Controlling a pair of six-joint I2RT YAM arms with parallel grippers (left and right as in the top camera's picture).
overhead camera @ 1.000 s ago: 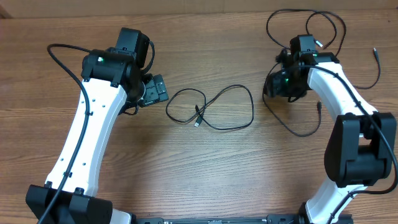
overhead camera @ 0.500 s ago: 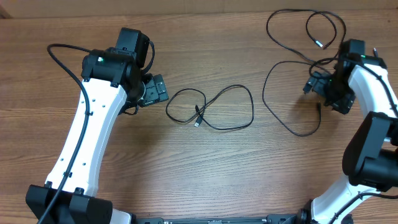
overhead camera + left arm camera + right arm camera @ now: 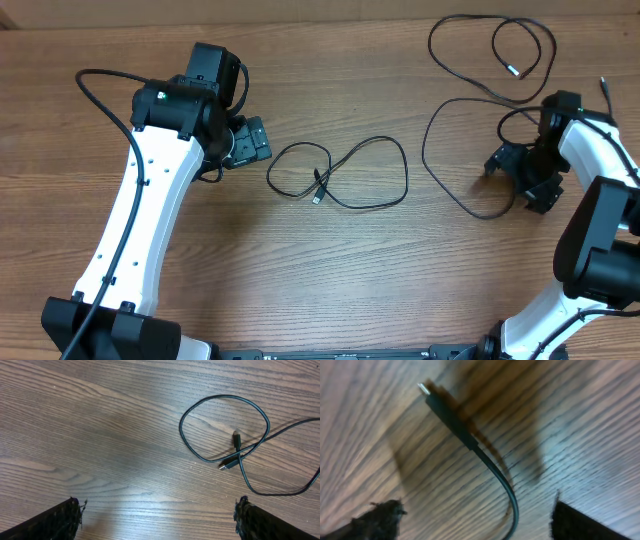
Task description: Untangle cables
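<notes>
Three thin black cables lie on the wooden table. One figure-eight cable is in the middle, and its loop and plug ends show in the left wrist view. My left gripper hovers open to its left, holding nothing. A second cable arcs at the right. Its plug end runs down between the wide-apart fingers of my right gripper, which is open and not clamped on it. A third cable loops at the top right.
A plug tip of a cable lies by the right edge behind my right arm. Thick black wires run along both white arms. The wooden table ends at the back, just beyond the top-right loop.
My right arm swung from the left part of the arc to the right, then came down over the arc's plug end. The left arm and middle cable have not moved.
</notes>
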